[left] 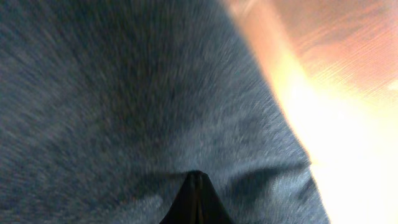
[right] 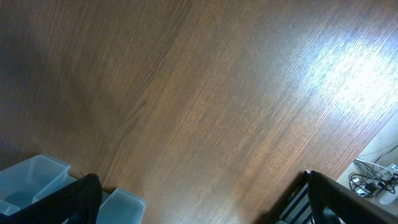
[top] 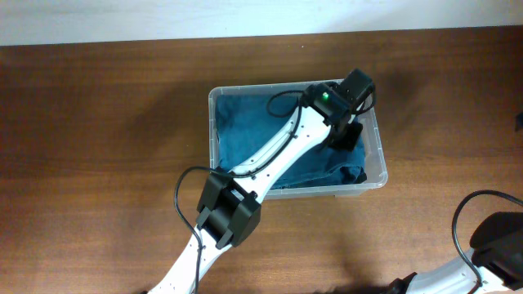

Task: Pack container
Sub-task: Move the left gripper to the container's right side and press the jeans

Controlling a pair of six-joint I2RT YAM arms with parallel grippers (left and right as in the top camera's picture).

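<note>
The container [top: 214, 122], a clear plastic tub, stands in the middle of the wooden table with a blue cloth [top: 245, 131] lying inside it. My left arm reaches over the tub, and the left gripper [top: 343, 135] is down at the tub's right end, on the cloth. In the left wrist view the two dark fingers [left: 196, 186] are pressed together with their tip against the blue cloth [left: 124, 93], which fills most of the view; no fold shows between them. My right gripper [right: 202, 180] is open and empty over bare table, far from the tub.
The right arm's base and cable [top: 498, 237] sit at the table's front right corner. The wooden table [top: 98, 122] surrounds the tub. Pale blue plastic pieces [right: 37, 177] show beside the right gripper's left finger. Cables [right: 373, 174] lie past the table edge.
</note>
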